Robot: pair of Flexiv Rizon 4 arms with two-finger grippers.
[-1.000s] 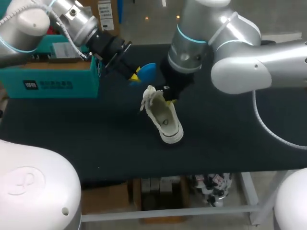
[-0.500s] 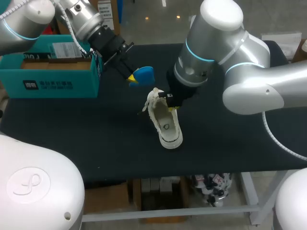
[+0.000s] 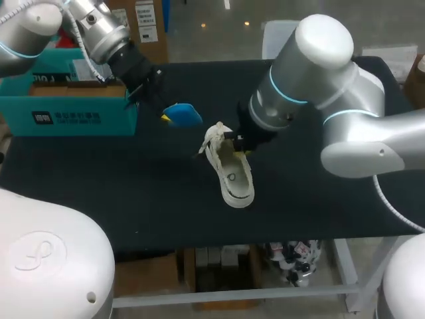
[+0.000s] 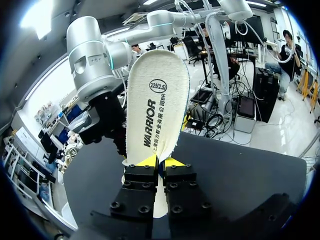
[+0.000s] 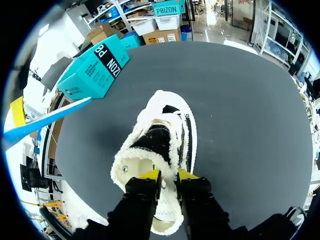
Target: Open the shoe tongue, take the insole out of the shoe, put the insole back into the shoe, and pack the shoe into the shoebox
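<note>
Now pinching one end of the insole (image 4: 157,100) tight with the left gripper (image 4: 160,161), the rest sticking up in the air. Holding it off to the side of the shoe (image 5: 165,125), between shoe and teal shoebox (image 3: 66,109), likely to line it up for sliding back in. Nipping the shoe's side rim with the right gripper (image 5: 169,175), tips close together on it. Probably done to keep the shoe steady and open on the black table (image 3: 319,199). Not yet packed in the box.
</note>
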